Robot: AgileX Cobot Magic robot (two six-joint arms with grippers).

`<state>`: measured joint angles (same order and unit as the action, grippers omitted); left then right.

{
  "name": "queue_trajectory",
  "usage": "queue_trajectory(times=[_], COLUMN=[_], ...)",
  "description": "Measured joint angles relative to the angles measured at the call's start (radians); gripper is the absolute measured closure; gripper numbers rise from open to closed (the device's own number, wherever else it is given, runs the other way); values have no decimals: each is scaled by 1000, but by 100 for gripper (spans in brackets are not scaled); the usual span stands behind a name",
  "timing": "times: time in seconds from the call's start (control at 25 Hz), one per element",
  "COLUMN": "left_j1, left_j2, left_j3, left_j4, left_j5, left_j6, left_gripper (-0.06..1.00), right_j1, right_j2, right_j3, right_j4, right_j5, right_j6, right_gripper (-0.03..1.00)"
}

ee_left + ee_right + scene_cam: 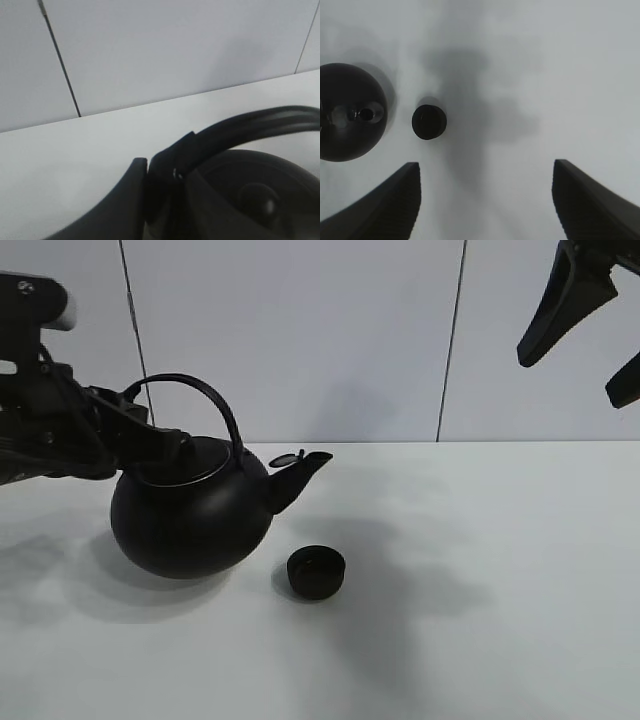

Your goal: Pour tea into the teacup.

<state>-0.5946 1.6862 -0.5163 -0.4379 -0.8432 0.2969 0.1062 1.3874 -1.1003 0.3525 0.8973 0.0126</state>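
Observation:
A big round black kettle (pixel 190 520) is held just above the white table (pixel 480 640), tipped back a little, left of centre, with its spout (pixel 305 465) pointing right. My left gripper (pixel 165 440) is shut on the rear foot of the kettle's arched handle (pixel 205 390). In the left wrist view the fingers (pixel 135 190) clamp that handle (pixel 260 122) above the lid (pixel 255 195). The small black teacup (pixel 316 571) sits on the table just in front of and below the spout. My right gripper (pixel 570 380) hangs open high at the upper right. It looks down on the teacup (pixel 429 121) and the kettle (pixel 347 112).
A pale panelled wall (pixel 350 340) closes off the back edge of the table. The left arm's body (pixel 40 430) reaches in from the left edge. The arms cast soft shadows on the table around the cup.

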Motion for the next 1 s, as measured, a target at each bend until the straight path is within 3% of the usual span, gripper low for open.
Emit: queue_trajectory(times=[0.32,1.0], left_j1=[0,13], left_j2=[-48,-45], left_j3=[155,208], left_j4=[-30,-40], left_j5=[-123,-159], left_j6=[-65,-101], left_gripper=[82,82], right_j1=[0,0], right_j2=[0,0], right_j3=[0,0], right_j4=[3,3], right_j5=[-2,-2], right_j6=[0,0], right_gripper=[47,47])
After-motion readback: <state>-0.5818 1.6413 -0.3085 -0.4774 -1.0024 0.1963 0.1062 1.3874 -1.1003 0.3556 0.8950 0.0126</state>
